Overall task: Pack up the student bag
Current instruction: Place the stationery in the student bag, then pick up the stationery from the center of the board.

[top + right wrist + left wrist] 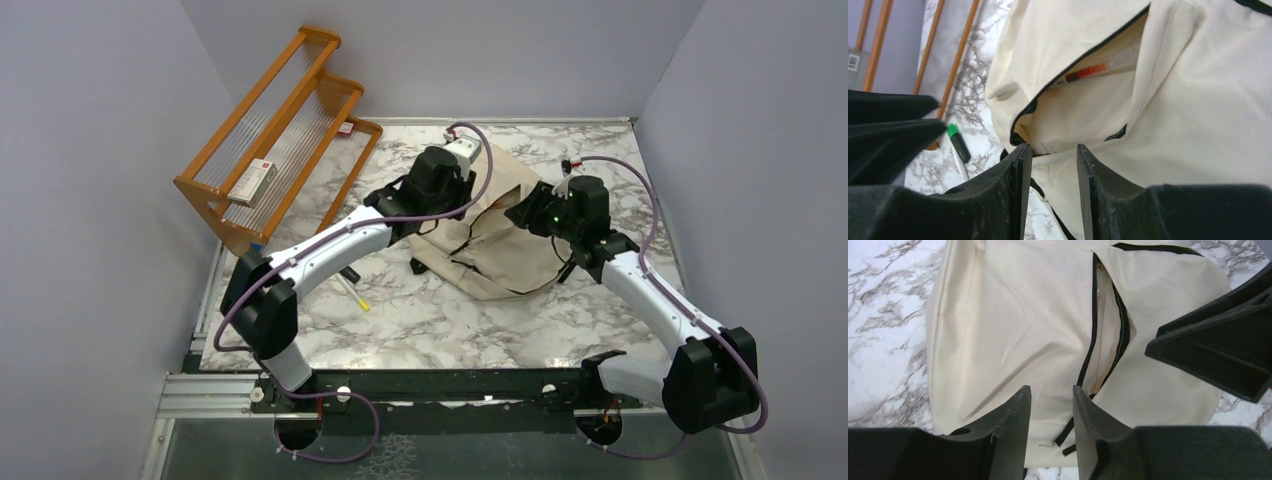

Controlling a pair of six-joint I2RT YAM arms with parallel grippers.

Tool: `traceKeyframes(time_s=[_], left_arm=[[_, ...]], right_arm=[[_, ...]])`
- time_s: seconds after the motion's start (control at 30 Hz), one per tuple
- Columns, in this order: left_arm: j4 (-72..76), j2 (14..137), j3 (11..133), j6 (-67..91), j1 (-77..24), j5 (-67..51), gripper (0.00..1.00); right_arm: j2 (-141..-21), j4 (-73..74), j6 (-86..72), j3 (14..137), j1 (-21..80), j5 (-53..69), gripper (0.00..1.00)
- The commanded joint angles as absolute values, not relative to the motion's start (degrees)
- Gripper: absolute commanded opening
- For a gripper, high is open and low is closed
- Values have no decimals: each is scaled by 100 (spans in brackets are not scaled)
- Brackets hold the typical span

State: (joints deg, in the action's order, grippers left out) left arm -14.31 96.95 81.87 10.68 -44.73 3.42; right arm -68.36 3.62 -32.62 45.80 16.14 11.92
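The student bag (497, 243), cream canvas with black zipper lines, lies slumped on the marble table between my two grippers. In the left wrist view the bag (1013, 325) fills the frame, with its zipper slit (1108, 335) partly open. My left gripper (1052, 390) hovers well above the fabric, open and empty. My right gripper (1054, 147) is also open and empty, at the lower edge of the open pocket (1083, 105). A clear pen with a red-orange part (1093, 71) lies inside that pocket. In the top view the left gripper (455, 190) and right gripper (527, 213) face each other over the bag.
A green-capped marker (959, 143) (353, 290) lies on the table left of the bag; in the top view it shows under the left arm. A wooden rack (280, 130) holding a small box (252, 181) stands at the back left. Grey walls enclose the table.
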Motion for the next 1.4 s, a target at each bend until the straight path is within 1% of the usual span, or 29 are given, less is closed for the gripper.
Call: traceKeyframes(time_s=[0.0,0.23,0.37,0.43,0.5,0.57,0.77,0.9,1.37], left_arm=[[-1230,8817,7579,1553,-4329,677,38],[-1427,7359,5911,3176,-3858,1687,41],[-1778,6854,5052,4034,-3492,2028,43],[-1915,6736,4756,4265,-3250,2024,46],[-1987,6744,4554,4310,-2965,1927,55],[-2055,6843,4441,4259,-2665,1847,59],[-2174,7173,4335,4142,-2033,1939,64],[-2192,7400,4372,4143,-1816,1954,67],[-2470,7937,4346,4926,-1740,2240,68]], right_arm=[[-6619,536,-3118,4380,1649,846,43],[-6495,595,-3110,4455,1648,750,43],[-6517,575,-3116,4472,1648,776,42],[-6530,582,-3113,4475,1649,799,42],[-6545,596,-3118,4469,1646,830,42],[-6531,609,-3106,4470,1644,829,42],[-6508,630,-3110,4425,1646,763,42],[-6514,641,-3153,4404,1647,800,41],[-6559,645,-3242,4372,1650,830,41]])
